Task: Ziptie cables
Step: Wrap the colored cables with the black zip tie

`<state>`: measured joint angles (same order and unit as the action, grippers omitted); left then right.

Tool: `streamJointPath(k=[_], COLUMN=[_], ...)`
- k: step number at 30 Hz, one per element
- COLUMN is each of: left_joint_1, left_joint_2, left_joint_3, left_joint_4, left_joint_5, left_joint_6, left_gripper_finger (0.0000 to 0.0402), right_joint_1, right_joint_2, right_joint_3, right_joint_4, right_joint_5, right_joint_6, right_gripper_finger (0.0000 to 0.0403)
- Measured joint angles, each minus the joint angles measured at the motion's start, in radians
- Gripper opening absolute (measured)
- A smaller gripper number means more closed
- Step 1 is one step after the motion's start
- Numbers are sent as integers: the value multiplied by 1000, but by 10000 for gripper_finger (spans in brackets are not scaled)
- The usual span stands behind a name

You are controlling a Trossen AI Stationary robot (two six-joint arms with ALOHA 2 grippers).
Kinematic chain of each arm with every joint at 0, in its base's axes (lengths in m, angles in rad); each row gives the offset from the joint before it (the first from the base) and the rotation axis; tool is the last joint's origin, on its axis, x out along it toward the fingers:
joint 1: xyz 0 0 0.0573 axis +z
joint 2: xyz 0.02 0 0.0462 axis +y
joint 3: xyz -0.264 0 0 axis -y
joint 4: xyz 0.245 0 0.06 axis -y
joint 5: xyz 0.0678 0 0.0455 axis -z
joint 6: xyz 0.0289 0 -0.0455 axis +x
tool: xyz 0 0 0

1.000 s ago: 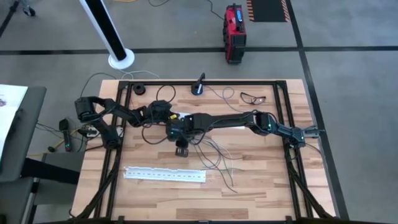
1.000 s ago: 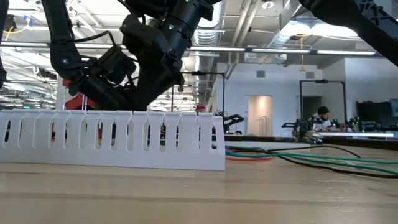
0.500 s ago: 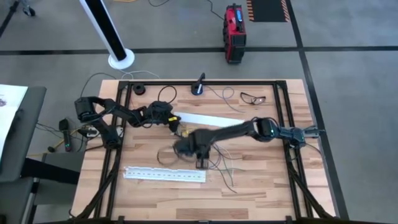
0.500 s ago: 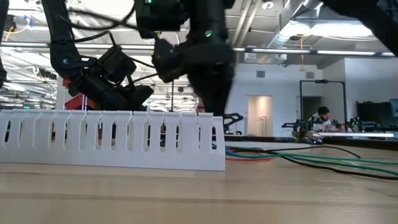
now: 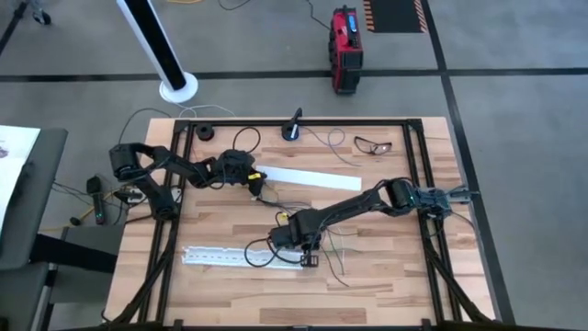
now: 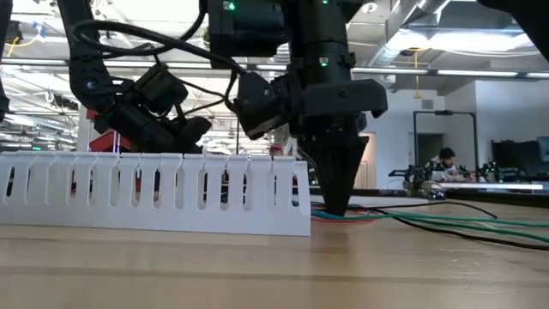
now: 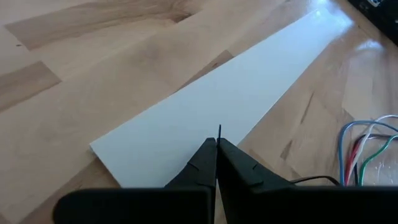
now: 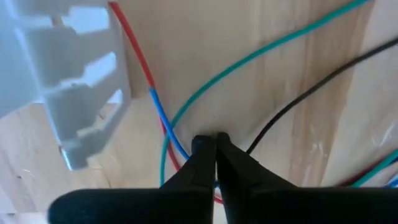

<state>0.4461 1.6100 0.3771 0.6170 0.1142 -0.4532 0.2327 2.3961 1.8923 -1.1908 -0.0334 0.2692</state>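
Slotted strip (image 6: 154,193): white, with upright slotted walls, nearest the front edge of the surface; in the high view it lies lengthwise, its right end just beside the right pincer.
Right pincer (image 5: 309,260): at the end of the right arm, which reaches across from the right side; tips down at the surface by the strip's end. In the low view (image 6: 336,209) the fingers taper to a point at the wood. In the right wrist view (image 8: 215,140) the two dark fingers are pressed together among the wires; whether a wire is pinched between them cannot be told.
Cables (image 5: 317,234): thin loose wires spread on the wood around and just behind the right pincer, right of the surface's middle. The right wrist view shows red, blue, green and black strands (image 8: 261,53) crossing under the fingertips; the low view shows green and dark strands (image 6: 429,221) running off to the right.
Surface (image 5: 386,285): pale wooden planks inside a black frame.
Flat strip (image 5: 308,176): plain white, lying slanted in the rear half of the surface.
Left pincer (image 5: 258,188): over the left end of the flat strip; in the left wrist view (image 7: 217,142) its fingers are closed together, with a thin dark sliver sticking out between the tips.
Glasses (image 5: 373,143): at the rear right of the surface.
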Motion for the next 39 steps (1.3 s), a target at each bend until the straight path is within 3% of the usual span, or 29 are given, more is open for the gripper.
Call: streamJointPath(k=[3,7,11,18,25,30,39], left_joint_1=[-1,-1,-2,-18,-29,-44,-64], left_joint_2=[0,0,0,0,0,0,57], left_joint_3=[0,0,0,0,1,22,143], left_joint_4=[-1,-7,-8,-12,26,52,14], left_joint_5=[19,61,95,99,89,23,-32], left_joint_6=[-15,-25,-31,-49,-120,-125,-28], left_gripper_finger=[0,0,0,0,0,0,0], right_joint_1=[-41,-142,-266,-419,-383,-325,-239], right_joint_2=[-3,-1,0,8,-31,-105,-116], right_joint_3=[-32,-44,-48,22,235,348,354], right_joint_4=[6,-1,-45,-168,-164,-129,94], right_joint_5=[16,-67,-73,45,216,152,58], right_joint_6=[11,-19,-57,-93,-170,-181,-195], right_gripper_finger=[3,3,1,1,0,3,16])
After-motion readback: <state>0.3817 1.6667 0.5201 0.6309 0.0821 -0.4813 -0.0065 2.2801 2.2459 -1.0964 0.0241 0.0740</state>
